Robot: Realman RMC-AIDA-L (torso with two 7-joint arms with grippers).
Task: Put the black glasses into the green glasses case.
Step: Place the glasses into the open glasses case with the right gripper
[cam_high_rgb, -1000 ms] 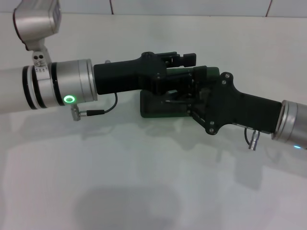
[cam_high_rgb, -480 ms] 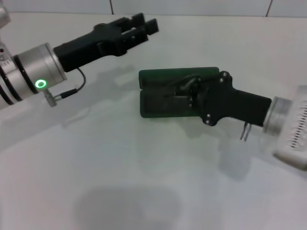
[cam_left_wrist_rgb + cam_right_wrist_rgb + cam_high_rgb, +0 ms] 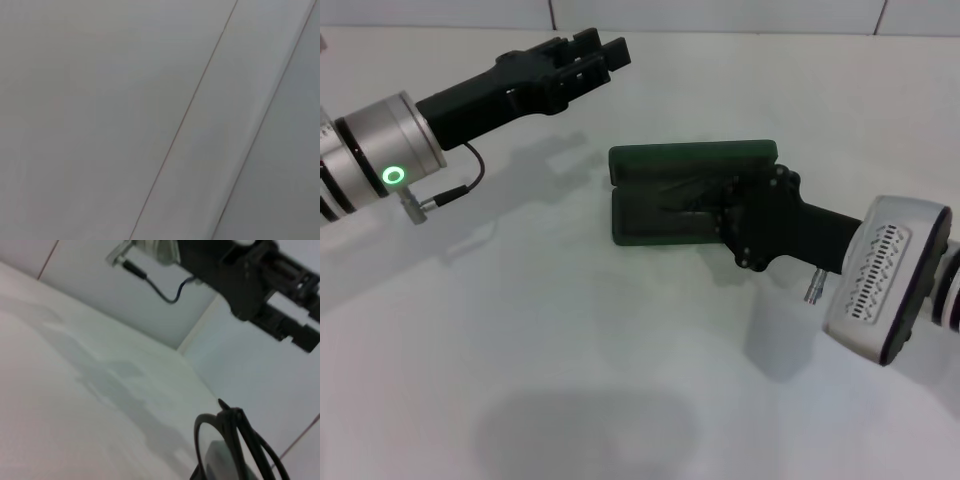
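Glasses go into the open case as I steer the right arm in.

On the white table (image 3: pixel 520 380), my right gripper (image 3: pixel 725 212) sits at the near right end of the green glasses case (image 3: pixel 690 155), which lies open, its lid standing just beyond the claw and its tray directly under it. The black glasses (image 3: pixel 235 445) show close against that arm's wrist camera, so I judge them to be at the claw and over the tray; whether the claw is clenched on them I cannot tell. To finish well, I would lower gently, keep the frame level and the temples inside the tray, then let go. My left gripper (image 3: pixel 592 52) hangs well apart, up to the far left, fingers parted and holding nothing.
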